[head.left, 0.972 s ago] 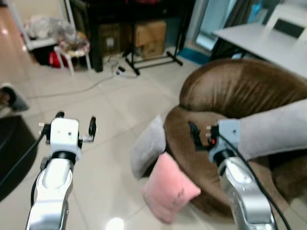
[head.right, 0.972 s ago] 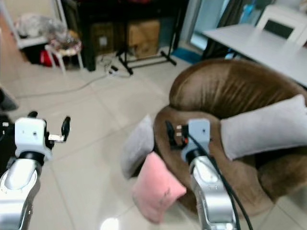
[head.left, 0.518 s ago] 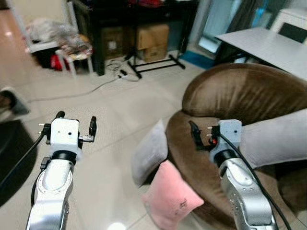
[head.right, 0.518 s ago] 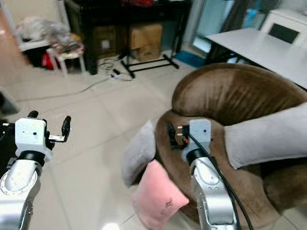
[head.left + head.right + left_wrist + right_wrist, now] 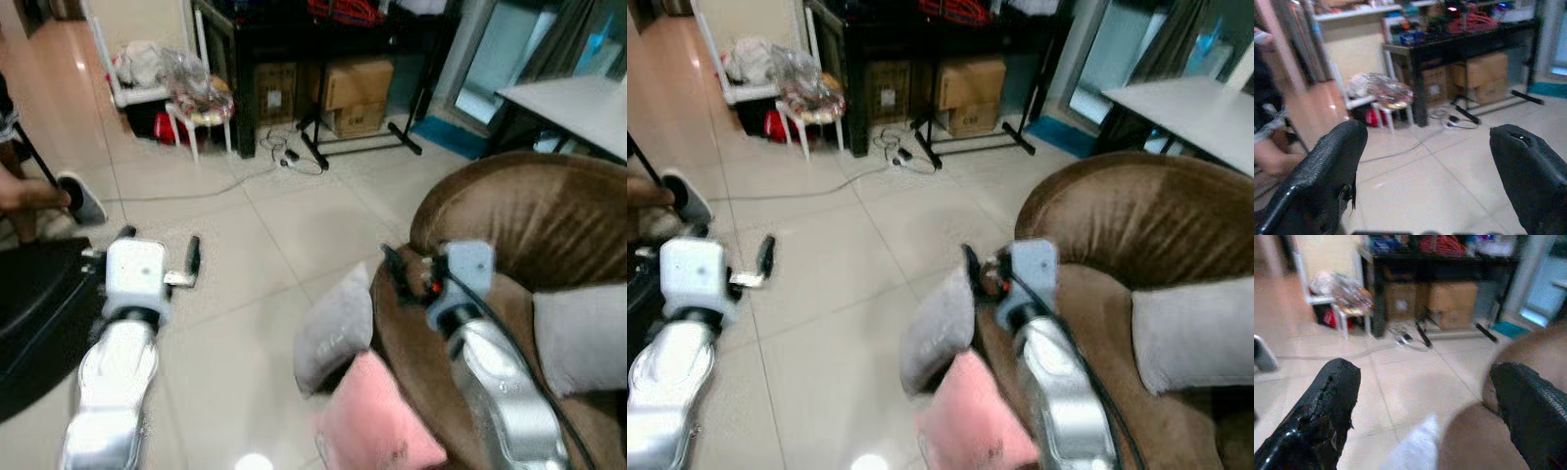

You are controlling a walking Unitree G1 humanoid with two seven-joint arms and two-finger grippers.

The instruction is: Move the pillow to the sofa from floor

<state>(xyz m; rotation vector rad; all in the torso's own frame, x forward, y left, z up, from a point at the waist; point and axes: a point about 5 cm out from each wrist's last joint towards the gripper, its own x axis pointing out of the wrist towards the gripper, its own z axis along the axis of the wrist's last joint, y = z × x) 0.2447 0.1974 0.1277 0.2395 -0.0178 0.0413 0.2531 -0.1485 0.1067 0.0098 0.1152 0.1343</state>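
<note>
- A pink pillow [image 5: 377, 431] lies on the tiled floor [image 5: 255, 323] against the front of the brown sofa [image 5: 519, 211], its long axis running from the sofa base out toward the robot, one corner pointing up toward the grey pillow.
- A grey pillow [image 5: 336, 328] leans upright against the sofa's edge just behind the pink one, touching it, long axis near vertical.
- A second grey pillow [image 5: 583, 338] rests on the sofa seat.
- The left gripper [image 5: 157, 257] hangs over bare floor, well apart from the pillows, fingers released and spread wide.
- The right gripper [image 5: 972, 269] is over the brown sofa seat, near the sofa rim; its wrist view shows its fingers [image 5: 1327, 401] parted, holding nothing.
- The left wrist view adds a black table [image 5: 1459, 44] with cardboard boxes [image 5: 1484, 73] under it and a small stool [image 5: 1393, 100].
- The head views show a person's foot in a shoe [image 5: 78, 196] at the left edge.
</note>
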